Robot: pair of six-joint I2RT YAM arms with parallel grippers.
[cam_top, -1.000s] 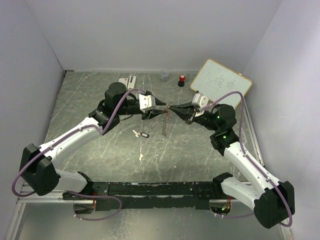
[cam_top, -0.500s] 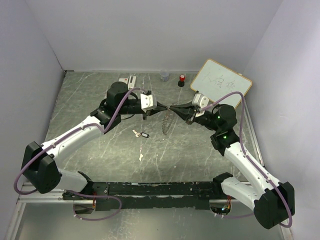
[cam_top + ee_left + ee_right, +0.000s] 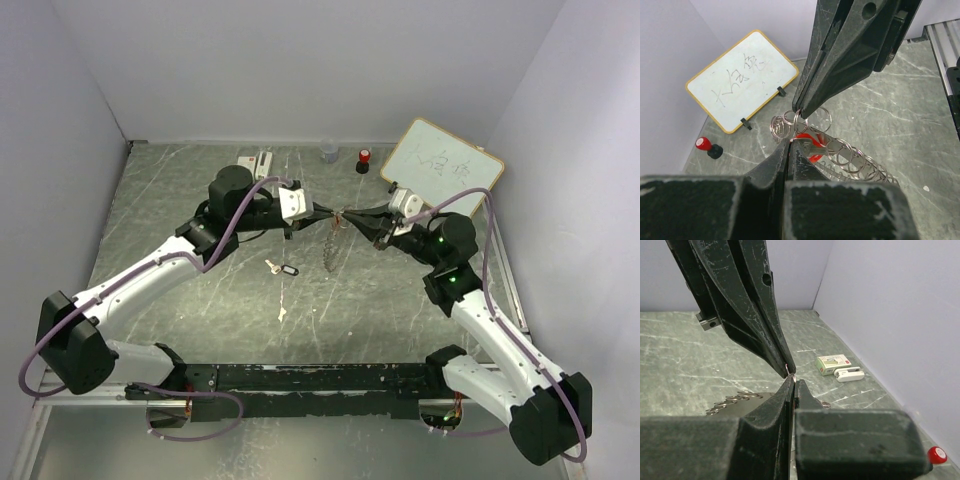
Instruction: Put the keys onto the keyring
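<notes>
Grey-green marbled counter fills the floor of a booth closed in by plain lilac walls, and it looks hard and slick, so anything dropped would likely skid. A whiteboard with scrawled writing leans in the far right corner. Above the middle of the counter the two arms meet tip to tip. The left end effector is closed, and it appears to pinch a loop of the keyring beside the red-headed key just at its tips. The right end effector is clamped on one loop of the keyring, which hangs between them, with its lower end drooping toward the counter. From where I stand the keyring looks like thin, springy wire: light, slippery and quick to swing or twist, so I'd hold it right beside the loop being worked. I'd take the key by its plastic head, which looks easier to grip than the blade. The black-tagged key lies flat on the counter, near the left arm and well apart from the ring.
</notes>
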